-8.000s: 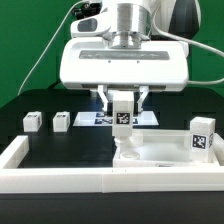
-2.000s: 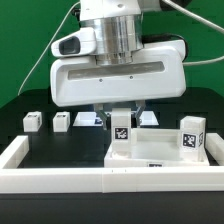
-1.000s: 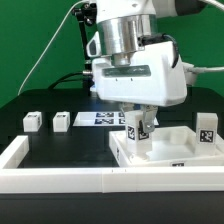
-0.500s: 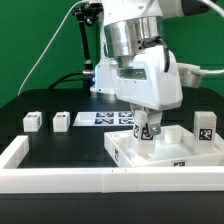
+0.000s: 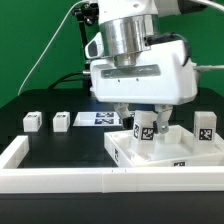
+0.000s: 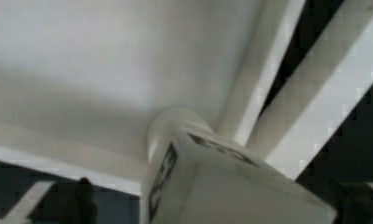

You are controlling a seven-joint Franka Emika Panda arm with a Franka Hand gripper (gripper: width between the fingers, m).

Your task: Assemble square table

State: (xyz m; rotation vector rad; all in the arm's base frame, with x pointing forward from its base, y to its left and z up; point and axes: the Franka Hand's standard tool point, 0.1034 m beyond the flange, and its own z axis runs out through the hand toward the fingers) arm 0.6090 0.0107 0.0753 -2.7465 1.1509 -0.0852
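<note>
The slab (image 5: 172, 152) lies on the desk (image 5: 70, 145) at the exterior view's right, its front edge just behind the low wall (image 5: 60, 178). Bare desk stays open to the left, as far as two spare legs (image 5: 33, 121) (image 5: 61, 121). A leg (image 5: 145, 129) stands upright on the slab's left part, between the jaws. The jaws straddle it wide open, gripping nothing. Another leg (image 5: 205, 129) stands at the right edge.

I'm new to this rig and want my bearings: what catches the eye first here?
The big white hand fills the middle of the exterior view, with a tagged leg upright beneath it, over the square tabletop. A second leg stands at the tabletop's corner on the exterior view's right; two loose legs sit on the dark table at its left.
</note>
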